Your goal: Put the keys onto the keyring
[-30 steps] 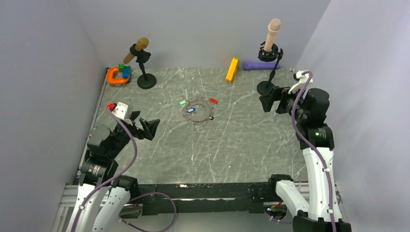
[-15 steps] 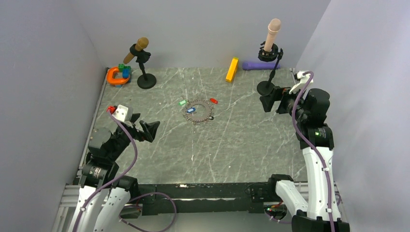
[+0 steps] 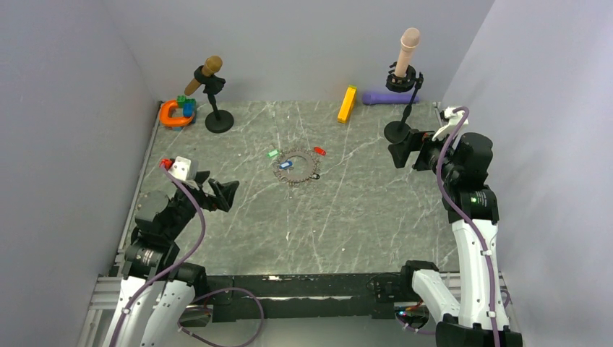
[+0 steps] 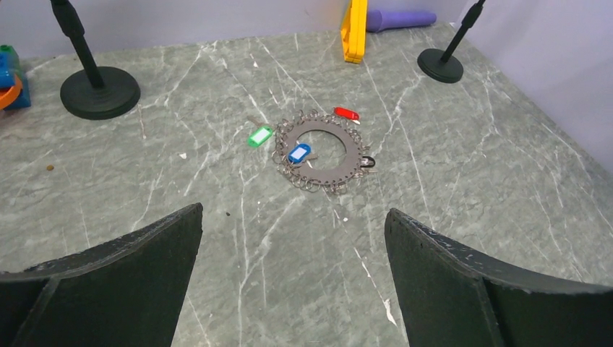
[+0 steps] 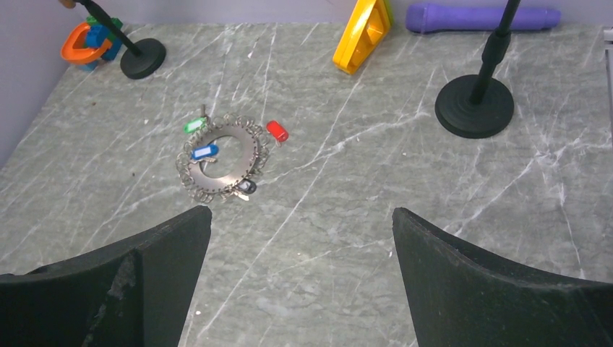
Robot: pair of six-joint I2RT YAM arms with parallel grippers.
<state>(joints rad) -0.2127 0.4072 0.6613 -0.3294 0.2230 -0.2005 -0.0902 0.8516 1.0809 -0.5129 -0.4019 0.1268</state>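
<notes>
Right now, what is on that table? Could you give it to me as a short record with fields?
Ring: grey metal keyring, lying flat mid-table
Keys: green key, red key and black key at its rim; blue key lying on it; hooked on or not, cannot tell
Left jaws: open, empty, away from the ring
Right jaws: open, empty, away from the ring
Far edge: yellow block, purple tube, orange toy, left stand, right stand
</notes>
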